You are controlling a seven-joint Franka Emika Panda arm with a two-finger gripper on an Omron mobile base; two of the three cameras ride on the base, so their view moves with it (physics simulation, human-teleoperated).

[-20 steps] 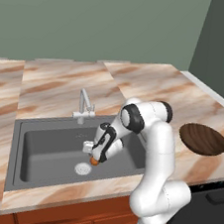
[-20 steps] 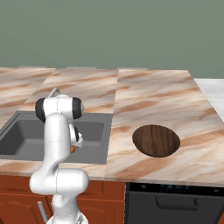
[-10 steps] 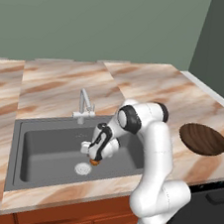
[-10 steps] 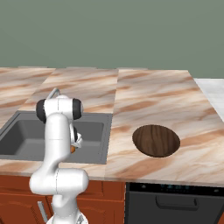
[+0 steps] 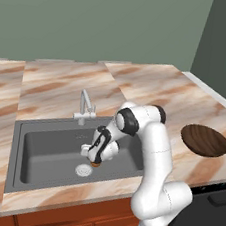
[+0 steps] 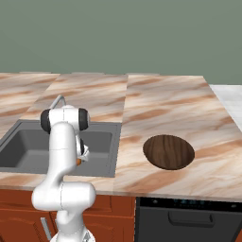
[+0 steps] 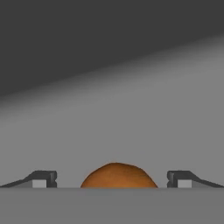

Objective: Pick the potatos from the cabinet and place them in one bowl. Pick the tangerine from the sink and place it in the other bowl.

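The tangerine, a small orange ball, lies on the floor of the dark grey sink near the round silver drain. My gripper reaches down into the basin right over the tangerine. Its jaws are open, with one fingertip on each side of the fruit and a gap to it on both sides. The other bowl, shallow and dark brown, stands on the counter to the right of the sink and shows again in the right base view. The potatos, the cabinet and the one bowl are out of view.
A silver faucet rises at the back rim of the sink, just behind my hand. The marble counter runs wide around the basin. A dark dishwasher front sits below the counter on the right.
My hand has sunk a little lower into the basin, toward the tangerine. The jaws have stayed open.
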